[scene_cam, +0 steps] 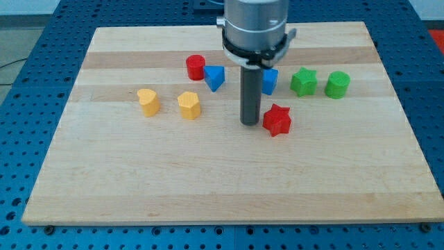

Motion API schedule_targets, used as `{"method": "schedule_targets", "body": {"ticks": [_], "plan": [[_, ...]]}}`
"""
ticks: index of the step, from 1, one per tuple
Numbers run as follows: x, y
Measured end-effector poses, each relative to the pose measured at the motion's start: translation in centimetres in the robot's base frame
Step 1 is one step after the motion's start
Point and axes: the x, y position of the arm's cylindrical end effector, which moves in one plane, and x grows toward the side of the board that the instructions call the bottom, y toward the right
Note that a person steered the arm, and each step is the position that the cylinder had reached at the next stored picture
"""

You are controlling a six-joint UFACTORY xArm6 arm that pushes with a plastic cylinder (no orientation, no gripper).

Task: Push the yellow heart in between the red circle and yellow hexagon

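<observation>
No fingers on this rig, so nothing to open, close or clamp; contact is by my tip (250, 123) alone, the lower end of the dark rod (250, 94); it is down on the board, just to the view's left of the red star (277, 119), touching it or a hair off, I cannot tell which; it holds nothing.

Wooden board (208, 187), pale and flat, takes up most of the view; blocks sit in its upper half.

Yellow pair lies at the view's left, well apart from my tip; I read the nearer one as the yellow hexagon (189, 105) and the farther as the yellow heart (148, 101), though the shapes are small and the call is not certain; red circle (195, 67) sits above the hexagon, toward the view's top; blue triangle (214, 77) is just right of that circle.

Right side: green star (303, 81), green cylinder (338, 84), and a blue block (270, 80) half hidden behind the rod.

Handling, as judgement: the heart looks small, rigid, light and likely to slide freely on smooth wood; it cannot be gripped, only shoved; best pressed squarely on its lower left flank, toward the gap up and right; an off-centre push would probably spin it or let it slip past.
</observation>
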Motion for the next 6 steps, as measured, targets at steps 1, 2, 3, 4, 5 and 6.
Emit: {"method": "schedule_targets", "body": {"ticks": [1,2,3,4,5,6], "plan": [[0.1,8.0],[2.4,9.4],[3.4,8.1],[4.1,-5.6],[2.7,-20.4],[-1.9,-28.3]]}}
